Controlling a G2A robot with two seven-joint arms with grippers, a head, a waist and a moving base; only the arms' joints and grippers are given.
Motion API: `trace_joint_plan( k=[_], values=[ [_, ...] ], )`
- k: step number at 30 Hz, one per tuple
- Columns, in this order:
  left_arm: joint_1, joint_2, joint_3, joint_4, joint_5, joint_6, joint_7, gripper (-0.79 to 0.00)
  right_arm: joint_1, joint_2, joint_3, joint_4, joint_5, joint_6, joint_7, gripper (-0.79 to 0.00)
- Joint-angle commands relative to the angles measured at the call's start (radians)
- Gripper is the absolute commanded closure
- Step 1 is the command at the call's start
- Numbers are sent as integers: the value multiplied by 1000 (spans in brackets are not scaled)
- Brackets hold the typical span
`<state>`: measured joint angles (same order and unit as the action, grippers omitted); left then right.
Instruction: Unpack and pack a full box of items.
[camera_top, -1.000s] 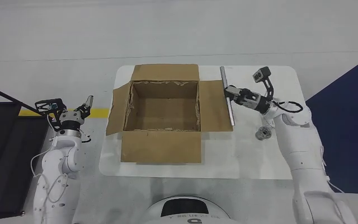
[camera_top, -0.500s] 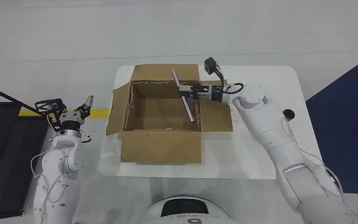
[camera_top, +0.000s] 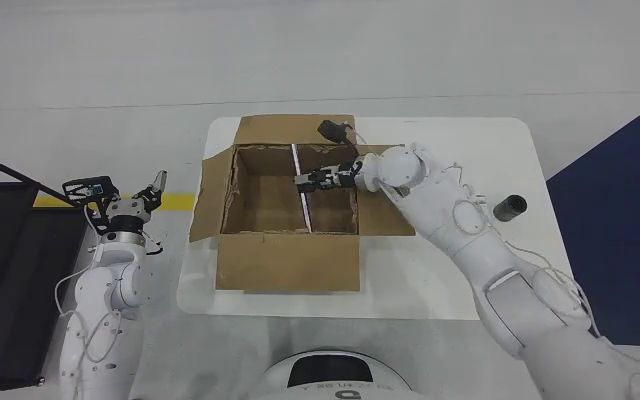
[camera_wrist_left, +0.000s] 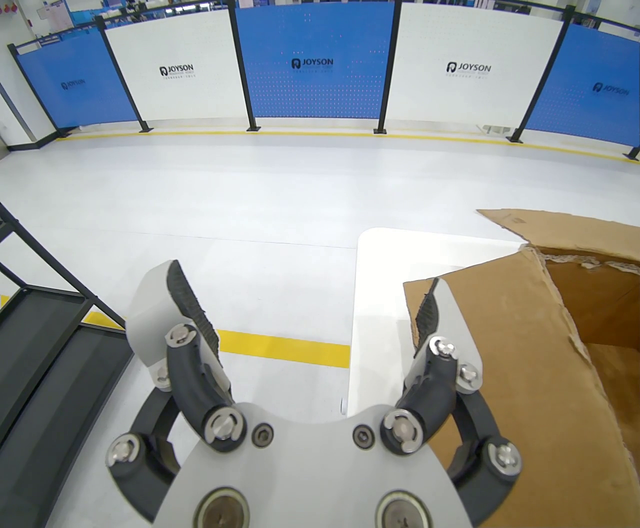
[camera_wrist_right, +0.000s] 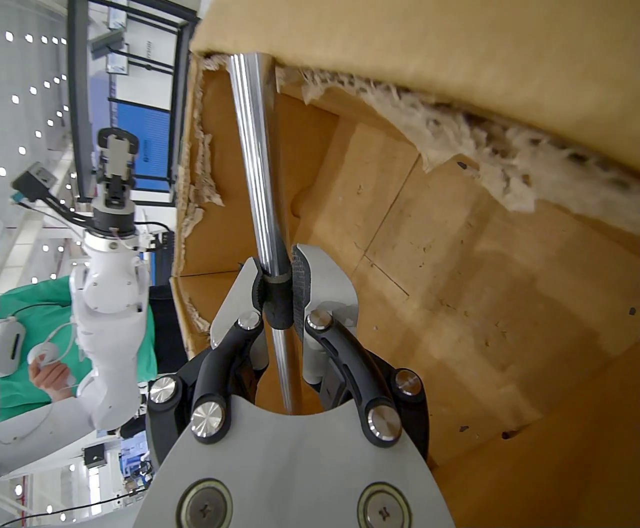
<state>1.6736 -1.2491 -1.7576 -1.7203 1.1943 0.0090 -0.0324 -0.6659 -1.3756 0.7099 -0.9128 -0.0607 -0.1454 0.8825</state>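
**Rod pinched near its middle, inside the box**

My right end effector (camera_wrist_right: 280, 270) is pressed together on a long polished silver metal rod (camera_wrist_right: 252, 150). It pinches the rod at a dark band (camera_wrist_right: 276, 300) that wraps the shaft close to mid-length. From above, the rod (camera_top: 304, 210) lies across the inside of the open brown cardboard box (camera_top: 288, 262), running from the far wall towards the near one. I cannot tell whether it already rests on the box floor.

I judge the rod to be stiff and fairly heavy for its thickness, and its mirror finish looks slippery. The band is the sensible place to hold, since the ribbed pads get friction there and the weight balances on either side. A grip nearer one end would let the long side swing and twist between my pads. The rod will not bend, so its ends could catch on the ragged torn edges of the box wall (camera_wrist_right: 450, 250). It should therefore stay level and parallel to the side walls.

My left end effector (camera_wrist_left: 305, 300) is spread wide and holds nothing. It hangs off the left edge of the white counter (camera_top: 450, 280), beside the box's outer flap. A small dark cylinder (camera_top: 509, 207) stands on the counter to the right of the box, well apart from it.
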Motion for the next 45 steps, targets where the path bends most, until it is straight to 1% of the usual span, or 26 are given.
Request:
trace_joint_plan(
  k=[1, 4, 5, 6, 7, 9, 11, 15, 18, 21, 23, 26, 29, 31, 33, 36, 38, 39, 41, 42, 45],
  values=[
    [0, 0, 0, 0, 0, 0, 0, -785, 8, -9, -23, 11, -28, 17, -1, 0],
    [0, 0, 0, 0, 0, 0, 0, -785, 18, -22, -48, 24, -55, 37, 7, 0],
    [0, 0, 0, 0, 0, 0, 0, -785, 21, -25, -54, 26, -60, 40, 10, -22],
    [0, 0, 0, 0, 0, 0, 0, -785, 23, -28, -59, 29, -66, 44, 13, -83],
    [0, 0, 0, 0, 0, 0, 0, -785, 26, -31, -66, 30, -78, 50, 16, -197],
    [0, 0, 0, 0, 0, 0, 0, -785, 30, -35, -74, 27, -92, 60, 26, -292],
    [0, 0, 0, 0, 0, 0, 0, -785, 32, -37, -74, 18, -96, 63, 35, -351],
    [0, 0, 0, 0, 0, 0, 0, -785, 26, -26, -43, -26, -75, 39, 74, -372],
    [0, 0, 0, 0, 0, 0, 0, -785, 5, -2, 13, -85, -59, -3, 95, -366],
    [0, 0, 0, 0, 0, 0, 0, -785, -49, 41, 118, -190, -40, -63, 110, -363],
    [0, 0, 0, 0, 0, 0, 0, -785, -114, 80, 219, -292, -34, -97, 119, -366],
    [0, 0, 0, 0, 0, 0, 0, -785, -263, 140, 410, -476, -23, -130, 142, -372],
    [0, 0, 0, 0, 0, 0, 0, -785, -433, 186, 614, -634, 14, -149, 154, -385],
    [0, 0, 0, 0, 0, 0, 0, -785, -525, 207, 741, -689, 64, -163, 152, -388],
    [0, 0, 0, 0, 0, 0, 0, -785, -589, 222, 860, -691, 119, -170, 139, -391],
    [0, 0, 0, 0, 0, 0, 0, -785, -640, 237, 964, -669, 210, -199, 174, -391],
    [0, 0, 0, 0, 0, 0, 0, -785, -650, 244, 1002, -646, 231, -198, 183, -425],
    [0, 0, 0, 0, 0, 0, 0, -785, -651, 247, 1018, -632, 245, -192, 178, -468],
    [0, 0, 0, 0, 0, 0, 0, -785, -648, 251, 1032, -619, 238, -160, 162, -656],
    [0, 0, 0, 0, 0, 0, 0, -785, -643, 252, 1026, -619, 253, -136, 175, -785],
    [0, 0, 0, 0, 0, 0, 0, -785, -640, 252, 1025, -619, 258, -130, 178, -785]
  ],
)
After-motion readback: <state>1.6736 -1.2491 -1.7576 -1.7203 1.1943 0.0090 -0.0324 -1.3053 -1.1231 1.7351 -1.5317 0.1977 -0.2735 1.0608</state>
